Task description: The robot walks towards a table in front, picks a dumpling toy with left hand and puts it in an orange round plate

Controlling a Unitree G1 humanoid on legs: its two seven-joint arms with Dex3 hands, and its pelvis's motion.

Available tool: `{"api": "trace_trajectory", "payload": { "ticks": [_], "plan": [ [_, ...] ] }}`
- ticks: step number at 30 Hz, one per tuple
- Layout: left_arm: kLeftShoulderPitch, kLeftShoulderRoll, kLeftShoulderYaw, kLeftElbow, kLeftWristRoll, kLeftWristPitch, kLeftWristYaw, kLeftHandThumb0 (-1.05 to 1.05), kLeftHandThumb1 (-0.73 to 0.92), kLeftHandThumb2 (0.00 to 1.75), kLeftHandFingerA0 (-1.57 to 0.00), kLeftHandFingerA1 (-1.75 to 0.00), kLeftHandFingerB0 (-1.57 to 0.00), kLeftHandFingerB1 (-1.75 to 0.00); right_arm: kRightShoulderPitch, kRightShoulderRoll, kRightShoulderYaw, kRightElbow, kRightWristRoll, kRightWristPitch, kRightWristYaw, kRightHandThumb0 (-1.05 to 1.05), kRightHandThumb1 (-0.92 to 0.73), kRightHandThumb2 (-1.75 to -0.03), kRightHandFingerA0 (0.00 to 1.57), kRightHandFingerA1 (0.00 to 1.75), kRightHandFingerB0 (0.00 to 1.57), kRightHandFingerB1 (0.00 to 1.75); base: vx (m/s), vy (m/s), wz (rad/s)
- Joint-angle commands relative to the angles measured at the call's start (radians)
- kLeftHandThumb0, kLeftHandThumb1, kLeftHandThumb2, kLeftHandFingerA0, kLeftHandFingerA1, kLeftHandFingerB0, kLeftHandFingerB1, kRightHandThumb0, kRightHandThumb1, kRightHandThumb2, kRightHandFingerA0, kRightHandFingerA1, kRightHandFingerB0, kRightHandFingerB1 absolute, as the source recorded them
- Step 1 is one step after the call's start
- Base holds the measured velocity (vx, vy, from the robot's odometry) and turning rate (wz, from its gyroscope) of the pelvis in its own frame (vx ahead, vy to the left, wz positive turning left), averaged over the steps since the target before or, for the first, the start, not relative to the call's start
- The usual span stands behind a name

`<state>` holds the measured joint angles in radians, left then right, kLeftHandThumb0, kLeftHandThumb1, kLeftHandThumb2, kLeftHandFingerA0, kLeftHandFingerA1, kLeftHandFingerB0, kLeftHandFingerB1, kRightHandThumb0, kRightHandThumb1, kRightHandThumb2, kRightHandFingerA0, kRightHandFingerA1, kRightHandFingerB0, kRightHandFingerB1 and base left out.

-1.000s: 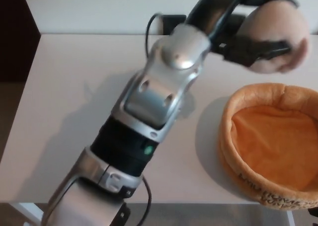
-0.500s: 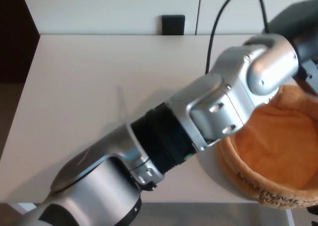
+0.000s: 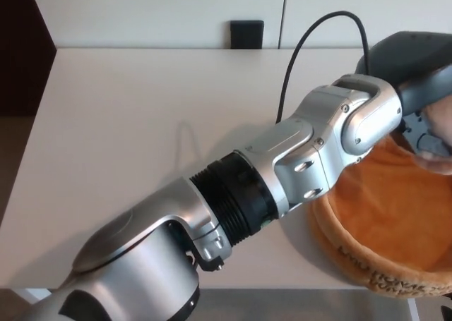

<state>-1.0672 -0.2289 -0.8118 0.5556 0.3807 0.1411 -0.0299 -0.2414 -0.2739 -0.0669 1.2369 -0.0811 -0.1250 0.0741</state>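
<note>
1. The white, smooth-topped table fills the view from nine o'clock across to the centre, bare where it shows.
2. The silver-and-black left arm runs from seven o'clock up toward two o'clock, a thin black cable looping over it near twelve o'clock.
3. The orange, soft-walled round plate sits at four o'clock, its rim partly under the arm's wrist.
4. The black left hand hangs over the plate at two to three o'clock. It seems closed around the pale, plush dumpling toy, of which only a sliver shows at the right edge, just above the plate's interior.
5. Risk: an early release could drop the toy on the far rim so it rolls off; the wrist could also press on the near wall and shove the plate.
6. Hidden: the fingers are mostly cut off by the frame, most of the toy too. The right hand is out of view.
</note>
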Motion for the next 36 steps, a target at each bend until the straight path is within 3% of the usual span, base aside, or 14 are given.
{"api": "trace_trajectory", "payload": {
  "ticks": [1, 2, 3, 4, 7, 8, 16, 18, 20, 24, 25, 26, 34, 36],
  "plan": [
    [0.015, -0.045, 0.006, 0.019, 0.074, 0.010, 0.012, -0.39, 0.49, 0.77, -0.66, -0.74, -0.37, -0.46, 0.003, -0.009, -0.003, -0.008, 0.003, 0.003, 0.000, -0.19, -0.53, -0.56, 0.89, 0.61, 0.39, 0.36, 0.00, 0.000, 0.00],
    [0.002, -0.043, 0.000, 0.016, 0.080, 0.053, -0.042, -0.66, 0.51, 0.58, -0.10, -0.26, -0.05, -0.29, 0.001, -0.010, -0.002, -0.008, 0.003, 0.002, 0.002, -0.17, -0.54, -0.56, 0.92, 0.83, 0.40, 0.37, 0.00, 0.000, 0.00],
    [-0.009, -0.043, -0.006, 0.013, 0.086, 0.084, -0.077, -0.66, 0.51, 0.58, -0.10, -0.26, -0.05, -0.29, 0.000, -0.010, -0.002, -0.008, 0.002, 0.000, 0.001, -0.17, -0.54, -0.56, 0.92, 0.83, 0.40, 0.37, 0.00, 0.000, 0.00],
    [-0.025, -0.040, -0.024, 0.007, 0.108, 0.122, -0.124, -0.80, 0.45, 0.86, 0.00, -0.01, 0.00, -0.15, -0.001, -0.010, 0.000, -0.007, 0.001, -0.002, 0.001, -0.19, -0.53, -0.56, 0.92, 0.84, 0.41, 0.37, 0.00, 0.000, 0.00],
    [-0.034, -0.037, -0.044, -0.009, 0.134, 0.143, -0.165, -0.79, 0.44, 0.87, 0.00, 0.00, 0.00, -0.15, -0.002, -0.009, 0.004, -0.007, -0.004, -0.002, -0.001, -0.19, -0.53, -0.56, 0.92, 0.78, 0.41, 0.37, 0.00, 0.000, 0.00],
    [-0.035, -0.036, -0.048, -0.022, 0.137, 0.155, -0.192, -0.96, 0.39, 0.77, 0.00, 0.00, 0.00, -0.09, 0.000, -0.009, 0.006, -0.009, -0.005, -0.004, -0.002, -0.20, -0.53, -0.56, 0.79, 0.51, 0.40, 0.37, 0.00, 0.000, 0.00],
    [-0.042, -0.024, -0.068, -0.068, 0.170, 0.191, -0.300, -1.05, 0.45, 0.80, 0.00, 0.00, 0.00, -0.05, -0.008, -0.009, 0.008, -0.011, -0.004, 0.001, -0.003, -0.23, -0.51, -0.63, 0.84, 0.75, 0.37, 0.40, 0.00, 0.000, 0.00],
    [-0.044, -0.022, -0.069, -0.071, 0.173, 0.195, -0.309, -1.05, 0.63, 0.61, 0.00, -0.01, 0.00, -0.08, -0.007, -0.010, 0.009, -0.011, -0.005, -0.001, -0.003, -0.17, -0.54, -0.56, 0.81, 0.70, 0.40, 0.37, 0.00, 0.000, 0.00],
    [-0.050, -0.015, -0.070, -0.080, 0.185, 0.207, -0.338, -1.05, 0.65, 0.63, 0.00, -0.02, 0.00, -0.04, -0.010, -0.009, 0.000, -0.006, 0.008, 0.008, 0.000, -0.15, -0.53, -0.56, 0.83, 0.58, 0.40, 0.37, 0.00, 0.000, 0.00],
    [-0.046, -0.009, -0.064, -0.090, 0.196, 0.207, -0.357, -1.05, 0.65, 0.66, 0.00, -0.05, 0.00, -0.02, -0.006, -0.008, 0.002, -0.006, 0.004, 0.000, -0.003, -0.17, -0.53, -0.56, 0.91, 0.90, 0.40, 0.37, 0.00, 0.000, 0.00],
    [-0.040, -0.001, -0.060, -0.102, 0.196, 0.202, -0.357, -0.92, 0.47, 0.98, 0.00, 0.00, 0.00, -0.14, -0.005, -0.007, 0.003, -0.008, 0.004, 0.001, -0.004, -0.16, -0.53, -0.56, 0.82, 0.61, 0.40, 0.37, 0.00, 0.000, 0.00],
    [-0.032, 0.007, -0.053, -0.116, 0.197, 0.196, -0.356, -0.92, 0.47, 0.98, 0.00, 0.00, 0.00, -0.14, -0.003, -0.005, 0.003, -0.010, 0.004, 0.002, -0.005, -0.16, -0.53, -0.56, 0.82, 0.61, 0.40, 0.37, 0.00, 0.000, 0.00],
    [0.020, 0.157, 0.095, -0.412, 0.177, 0.163, -0.375, -0.99, 0.56, 1.00, 0.00, 0.00, 0.00, -0.06, 0.003, -0.004, -0.003, -0.007, 0.008, 0.007, 0.001, -0.16, -0.53, -0.56, 0.85, 0.69, 0.39, 0.36, 0.00, 0.000, 0.00],
    [0.067, 0.263, 0.195, -0.669, 0.165, 0.171, -0.433, -0.96, 0.56, 0.94, -0.02, -0.01, 0.00, -0.07, 0.016, -0.007, 0.000, -0.004, 0.004, 0.001, -0.002, -0.16, -0.54, -0.55, 0.73, 0.48, 0.41, 0.36, 0.00, 0.000, 0.00]
  ]
}}
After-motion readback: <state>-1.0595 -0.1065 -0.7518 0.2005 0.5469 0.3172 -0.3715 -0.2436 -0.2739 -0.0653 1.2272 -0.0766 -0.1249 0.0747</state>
